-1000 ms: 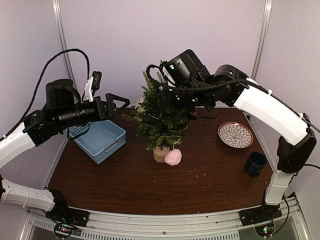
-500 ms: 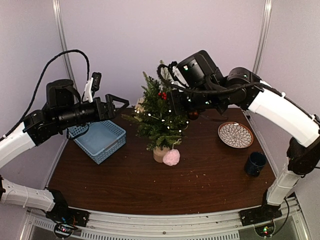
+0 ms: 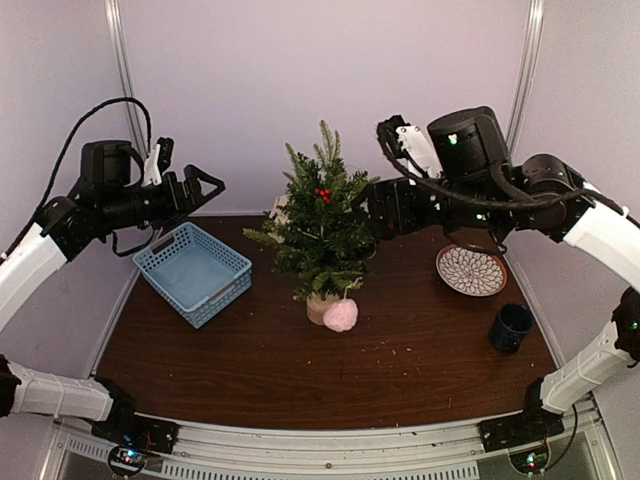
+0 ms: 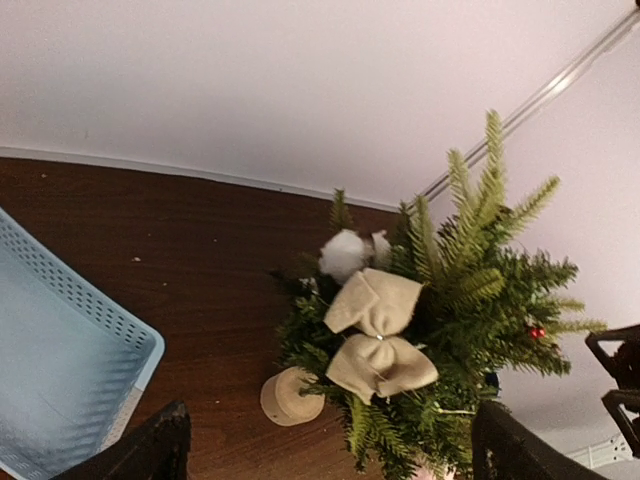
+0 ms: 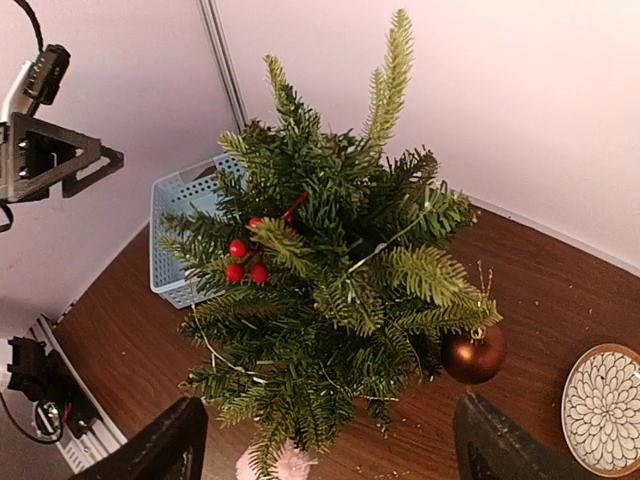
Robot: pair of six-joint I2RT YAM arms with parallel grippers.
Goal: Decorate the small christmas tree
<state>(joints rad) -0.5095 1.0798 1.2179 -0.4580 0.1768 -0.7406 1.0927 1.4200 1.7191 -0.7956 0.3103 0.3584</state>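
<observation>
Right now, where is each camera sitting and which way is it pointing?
Top external: above, behind the bases, looking down on table, small christmas tree, left arm, right arm.
Left wrist: left of the tree, facing its burlap bow; left fingers at lower corners.
Right wrist: above the tree's right, looking down on red berries, brown bauble; right fingers at lower corners.
Shared: both wrist views show tree and blue basket.

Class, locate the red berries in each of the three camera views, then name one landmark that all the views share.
Top external: berries at the centre of the picture, high on the tree.
Left wrist: berries at the far right, small, at the tree's edge.
Right wrist: berries left of centre, on the tree's left side.
Shared landmark: the blue basket, left of the tree in all three views.
</observation>
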